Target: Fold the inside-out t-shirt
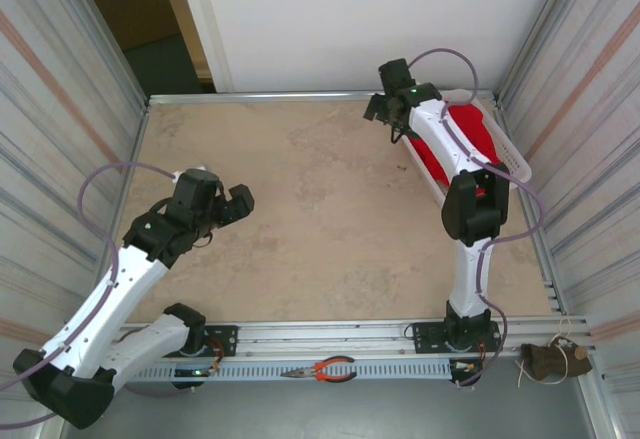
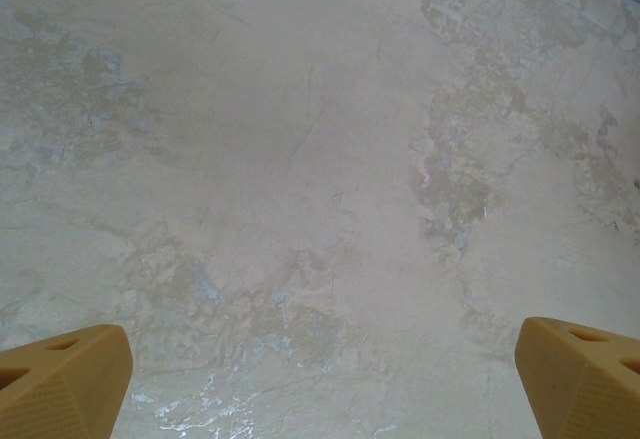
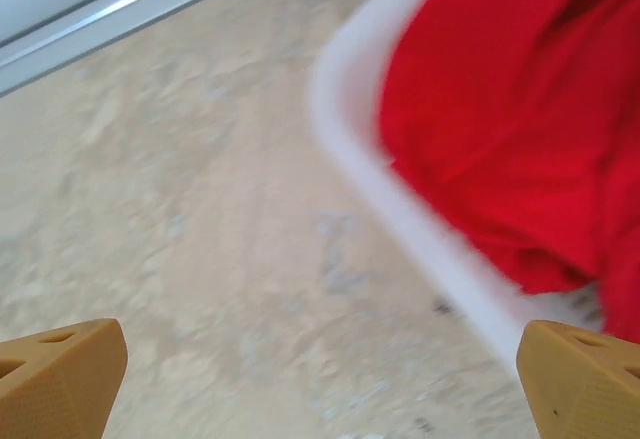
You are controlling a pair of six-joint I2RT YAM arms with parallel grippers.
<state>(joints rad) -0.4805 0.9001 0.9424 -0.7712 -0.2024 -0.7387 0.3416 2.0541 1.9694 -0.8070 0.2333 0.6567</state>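
At two o'clock, your crumpled bright red cloth t-shirt (image 1: 476, 127) lies in a white plastic basket (image 1: 516, 155), with the right arm (image 1: 470, 209) crossing over it. Your left claw (image 2: 320, 384) and right claw (image 3: 320, 384) stand spread and empty.

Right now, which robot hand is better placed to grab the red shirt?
The right hand. It hovers open beside the white basket holding the red t-shirt at the far right corner. The left hand, also open, is over bare table, far across from it.

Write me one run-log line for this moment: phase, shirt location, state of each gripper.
phase: pre-grasp | t-shirt: in white basket | left gripper: open, above table | right gripper: open, near basket rim
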